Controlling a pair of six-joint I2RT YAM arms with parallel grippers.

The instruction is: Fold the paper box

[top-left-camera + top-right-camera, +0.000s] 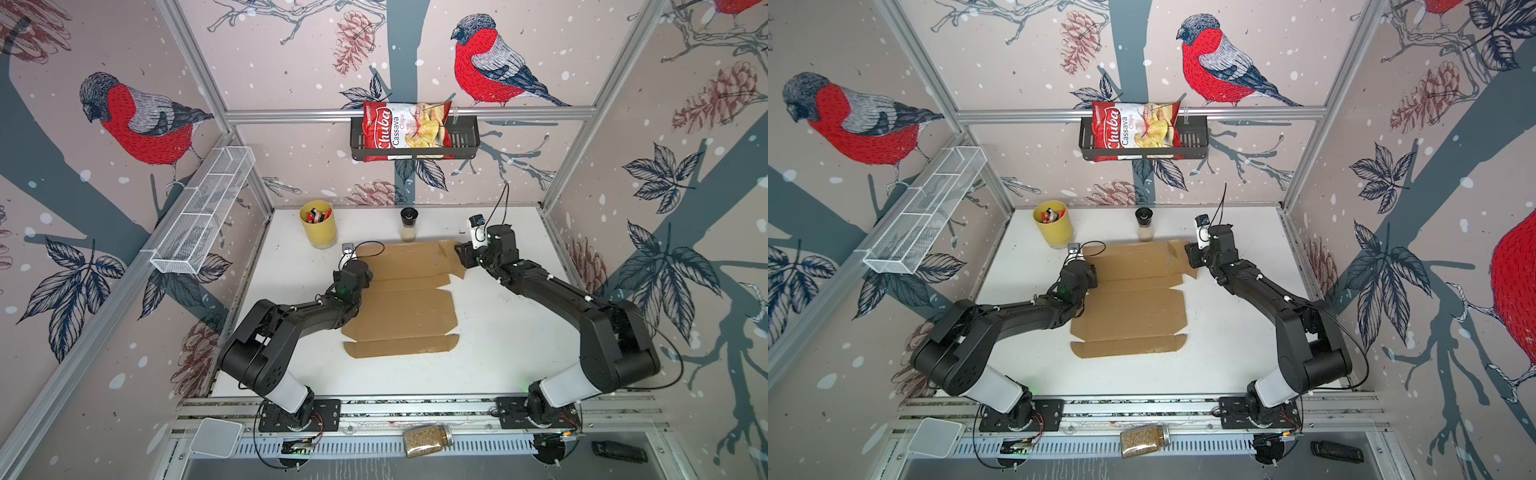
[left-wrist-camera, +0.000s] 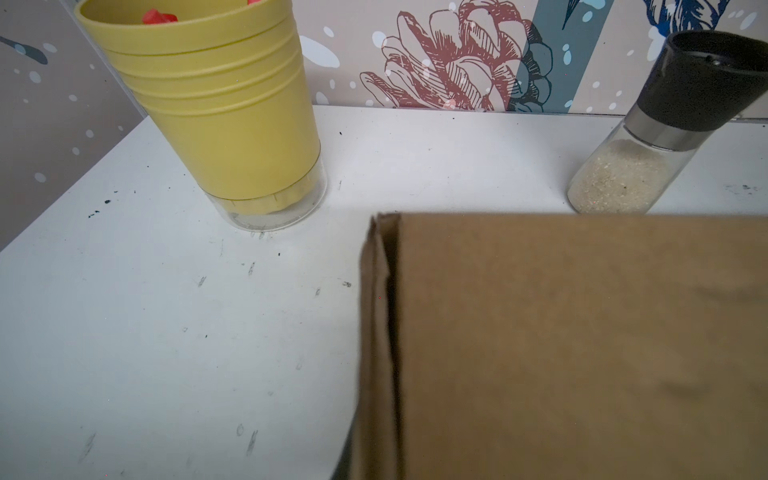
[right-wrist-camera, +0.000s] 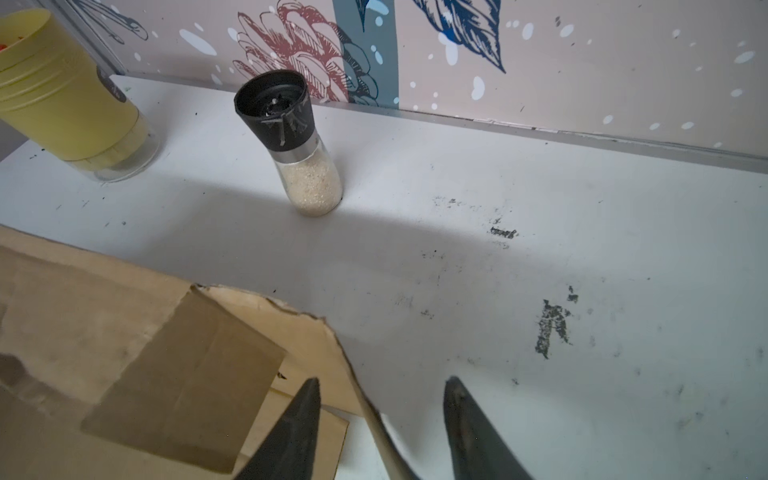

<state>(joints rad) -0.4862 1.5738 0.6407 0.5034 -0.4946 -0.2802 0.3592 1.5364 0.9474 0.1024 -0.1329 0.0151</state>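
1. The right gripper (image 3: pixel 382 380) stood partly open. Its two fingers (image 3: pixel 305 415) were clearly apart, and a thin raised edge of the box (image 3: pixel 124 332) ran up between them. Neither finger was seen pressing on that edge, so nothing was clamped.
2. In both top views this gripper sat at the sheet's far right corner, where a small flap was creased and lifted off the bench (image 1: pixel 498 332).
3. The left gripper (image 1: pixel 358 272) was closed. Its wrist view showed only cardboard close in front, with a narrow flap folded up along one side, and the fingers were hidden behind it. I cannot tell whether they pinched the sheet or merely touched it.
4. In both top views that gripper lay over the sheet's left edge, in its far half.
5. The box lay mostly flat and unfolded in the middle of the bench, nearer the far edge than the near one.
6. Its long axis ran from the near edge toward the far edge. A narrow end flap pointed at the near edge, and the far end lay just short of the grinder (image 1: pixel 409 224).
7. The cup (image 1: pixel 318 224) stood toward the far left corner, near the sheet's far left end but apart from it.
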